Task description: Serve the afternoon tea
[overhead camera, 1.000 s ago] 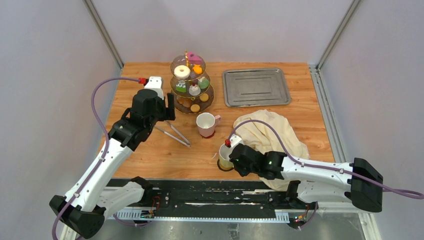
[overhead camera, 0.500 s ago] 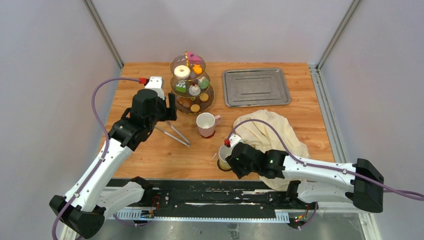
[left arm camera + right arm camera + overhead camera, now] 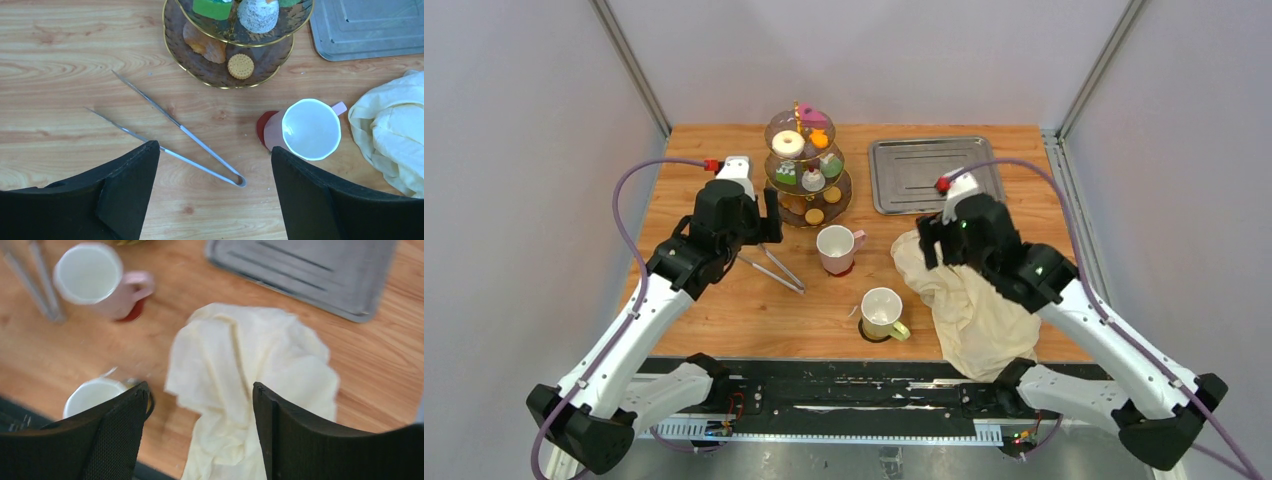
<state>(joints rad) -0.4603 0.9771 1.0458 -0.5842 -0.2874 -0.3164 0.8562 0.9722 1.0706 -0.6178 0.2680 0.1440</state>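
Observation:
The three-tier glass stand (image 3: 807, 205) at the back centre carries small cakes, a white donut (image 3: 788, 143) and orange macarons (image 3: 832, 194); in the left wrist view its bottom tier (image 3: 265, 57) holds a round biscuit (image 3: 240, 66). A pink-handled mug (image 3: 837, 248) (image 3: 310, 129) (image 3: 90, 275) stands on a red coaster in front of the stand. A second pale mug (image 3: 881, 313) (image 3: 92, 395) sits near the front edge. My left gripper (image 3: 767, 216) (image 3: 214, 148) hovers open above the tongs, left of the pink mug. My right gripper (image 3: 929, 245) (image 3: 200, 386) hangs open and empty above the cloth.
Steel tongs (image 3: 769, 265) (image 3: 200, 145) lie on the wood left of the pink mug. A crumpled cream cloth (image 3: 974, 295) (image 3: 250, 370) (image 3: 395, 135) spreads over the right front. A rectangular steel tray (image 3: 936, 173) (image 3: 310, 270) (image 3: 370, 27) lies at the back right.
My right gripper opened, let go of the near mug, then rose and swung back-right over the cloth. The mug stays by the front edge. My left gripper barely moved.

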